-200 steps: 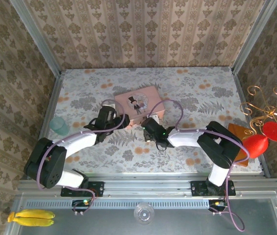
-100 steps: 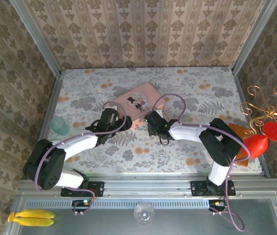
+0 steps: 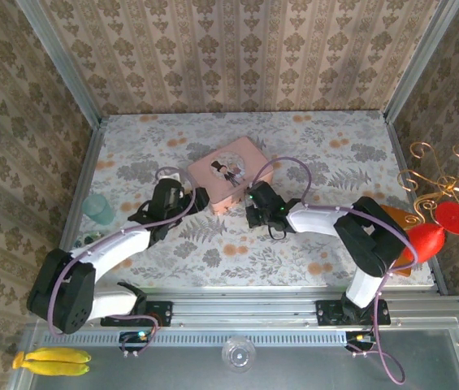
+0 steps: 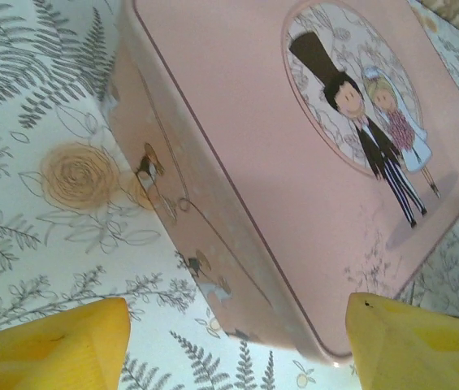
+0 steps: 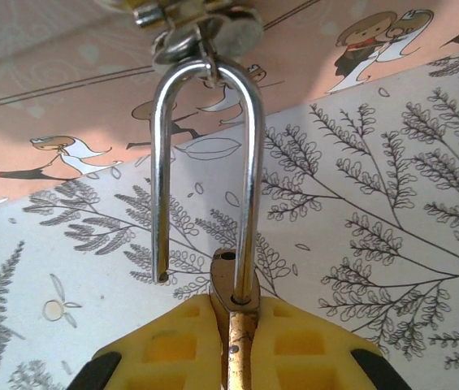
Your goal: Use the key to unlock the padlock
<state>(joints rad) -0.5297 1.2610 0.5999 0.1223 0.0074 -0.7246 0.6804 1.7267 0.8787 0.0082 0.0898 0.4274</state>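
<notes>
Your right gripper [image 5: 233, 333] pinches, it seems, the padlock [image 5: 227, 286] by its body, its shackle [image 5: 251, 179] pointing straight ahead into the hasp [image 5: 203, 34] of the pink tin [image 5: 67, 114].

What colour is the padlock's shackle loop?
Shiny silver; the padlock shackle shows best in the right wrist view.
</notes>
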